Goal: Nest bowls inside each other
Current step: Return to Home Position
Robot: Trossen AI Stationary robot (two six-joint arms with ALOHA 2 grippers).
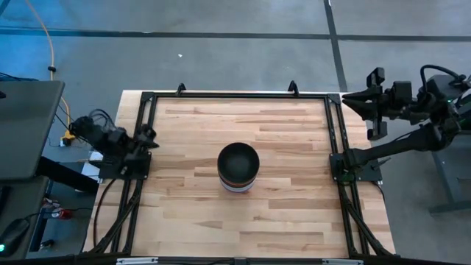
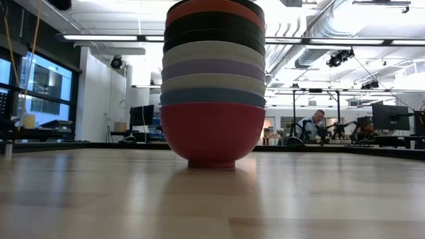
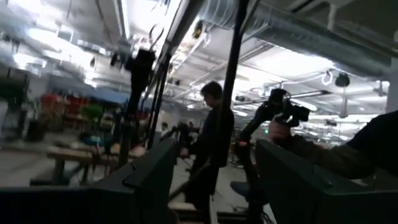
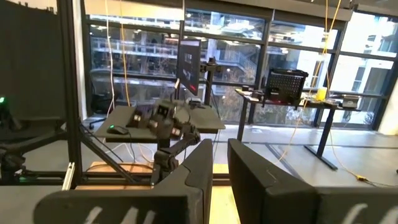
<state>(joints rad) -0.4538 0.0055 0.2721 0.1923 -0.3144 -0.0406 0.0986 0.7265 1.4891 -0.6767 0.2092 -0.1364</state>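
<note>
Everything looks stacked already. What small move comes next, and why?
Probably let both arms settle at rest. The bowls stand as one nested stack in the middle of the table, black on top, red at base; no loose bowl shows. The left gripper sits at the left edge, the right gripper off the right edge, both clear of the stack.

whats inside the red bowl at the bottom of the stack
In the bottom red bowl sit a blue bowl, white bowl, lavender bowl, second white bowl, black bowls, orange-red bowl and top black bowl; only rims show. Their lower parts are covered.
</note>
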